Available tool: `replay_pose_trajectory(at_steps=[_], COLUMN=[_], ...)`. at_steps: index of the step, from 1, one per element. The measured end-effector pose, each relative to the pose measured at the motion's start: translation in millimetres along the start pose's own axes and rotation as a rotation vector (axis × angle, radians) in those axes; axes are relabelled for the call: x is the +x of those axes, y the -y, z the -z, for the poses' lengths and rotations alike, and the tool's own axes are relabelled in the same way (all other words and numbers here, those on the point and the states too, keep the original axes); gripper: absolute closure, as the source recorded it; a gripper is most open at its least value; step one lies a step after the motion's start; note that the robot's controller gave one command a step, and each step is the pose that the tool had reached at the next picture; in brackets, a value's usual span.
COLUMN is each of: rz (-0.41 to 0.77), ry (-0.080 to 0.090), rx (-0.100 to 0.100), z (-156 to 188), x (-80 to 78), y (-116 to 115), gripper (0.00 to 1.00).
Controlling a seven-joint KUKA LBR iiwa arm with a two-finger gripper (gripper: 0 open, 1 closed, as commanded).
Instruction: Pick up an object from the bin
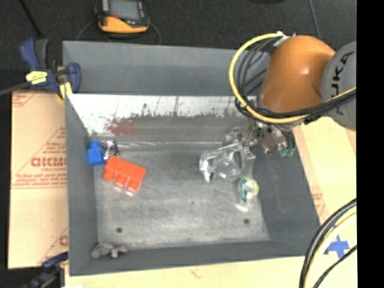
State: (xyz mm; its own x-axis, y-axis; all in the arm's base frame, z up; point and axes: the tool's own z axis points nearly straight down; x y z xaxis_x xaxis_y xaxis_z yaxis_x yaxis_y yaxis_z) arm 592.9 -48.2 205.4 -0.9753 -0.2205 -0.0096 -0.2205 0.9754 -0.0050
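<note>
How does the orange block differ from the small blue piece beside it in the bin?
The orange block is larger than the blue piece. The orange block lies nearer the middle of the bin; the blue piece sits closer to its left wall. Both lie on the left side, apart from the gripper.

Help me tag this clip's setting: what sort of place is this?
Probably a robotics lab or test cell: a grey metal bin holding an orange block and a blue piece, with the gripper of a robot arm inside it.
</note>
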Motion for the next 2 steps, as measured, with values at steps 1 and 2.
replay_pose_trajectory(at_steps=[1, 2], rz=[0.113, 0.13], ry=[-0.016, 0.0], rx=[-0.006, 0.0], z=[-97, 14], x=[6.9, -2.1], y=[18, 30], gripper=[1.0, 1.0])
